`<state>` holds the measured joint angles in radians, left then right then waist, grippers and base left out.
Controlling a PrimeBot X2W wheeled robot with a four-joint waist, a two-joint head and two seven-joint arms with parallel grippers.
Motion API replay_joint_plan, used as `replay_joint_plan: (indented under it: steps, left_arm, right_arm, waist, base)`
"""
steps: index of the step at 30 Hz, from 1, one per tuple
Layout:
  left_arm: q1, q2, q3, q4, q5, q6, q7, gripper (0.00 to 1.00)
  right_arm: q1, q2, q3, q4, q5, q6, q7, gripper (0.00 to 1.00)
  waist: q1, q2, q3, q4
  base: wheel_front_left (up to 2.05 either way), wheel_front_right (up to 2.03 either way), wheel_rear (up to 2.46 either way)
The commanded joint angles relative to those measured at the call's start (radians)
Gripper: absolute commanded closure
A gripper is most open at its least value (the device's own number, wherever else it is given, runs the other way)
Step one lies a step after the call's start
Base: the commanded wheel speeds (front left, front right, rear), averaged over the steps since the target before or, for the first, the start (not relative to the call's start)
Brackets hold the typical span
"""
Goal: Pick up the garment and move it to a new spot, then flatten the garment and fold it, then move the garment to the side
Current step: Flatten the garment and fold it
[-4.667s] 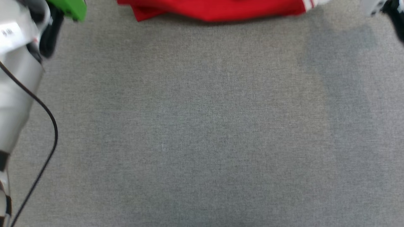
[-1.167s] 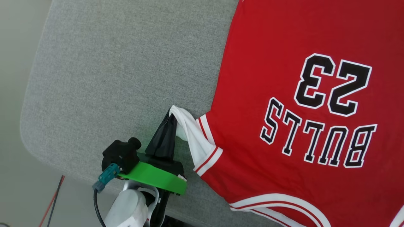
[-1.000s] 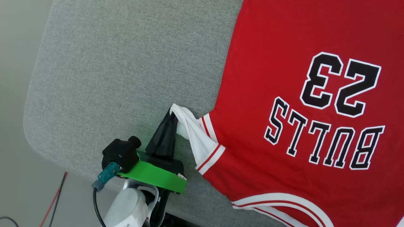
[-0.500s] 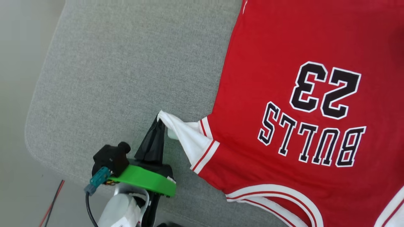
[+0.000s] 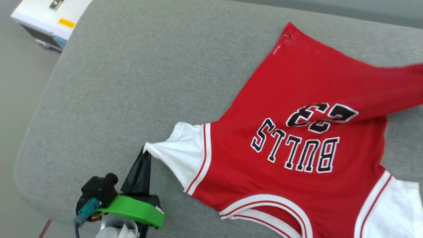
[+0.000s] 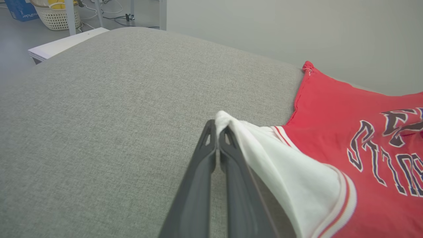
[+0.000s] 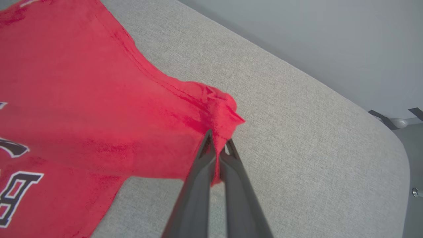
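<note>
Red garment (image 5: 297,99), white striped sleeves

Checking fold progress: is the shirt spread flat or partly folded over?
Partly folded: the shirt's red flap covers the top of the 23. The left gripper pinches a white sleeve, the right gripper a red corner.

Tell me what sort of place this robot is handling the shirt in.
Probably a lab or test room rather than a home. The shirt is spread on a big grey cloth-covered pad, with a white equipment box beside it, and loose cables and a basket on a bare grey floor.
</note>
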<state>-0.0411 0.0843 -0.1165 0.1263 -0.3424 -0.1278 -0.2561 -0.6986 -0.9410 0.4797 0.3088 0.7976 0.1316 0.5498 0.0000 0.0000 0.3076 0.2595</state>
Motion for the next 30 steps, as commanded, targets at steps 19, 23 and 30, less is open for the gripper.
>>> replay_joint_plan:
  steps: [19,23,30]
  left_arm:
    - [0.106,0.038,0.073,-0.003,0.026,0.006,-0.006,1.0]
    - [0.099,0.04,0.075,0.003,0.029,0.005,-0.006,1.0]
    - [0.098,0.038,0.078,0.009,0.032,0.004,-0.006,1.0]
  right_arm:
    - [0.874,0.192,-0.477,-0.202,0.022,-0.001,-0.089,1.0]
    - [0.994,0.293,-0.553,-0.235,-0.019,-0.001,-0.064,1.0]
    - [1.037,0.391,-0.604,-0.287,-0.059,-0.001,-0.016,0.0]
  waist:
    - [0.0,0.0,-0.143,-0.174]
    - [0.0,0.0,-0.137,-0.176]
    - [0.0,0.0,-0.133,-0.186]
  base:
    - [0.0,0.0,0.0]
    - [0.0,0.0,0.0]
    - [0.0,0.0,0.0]
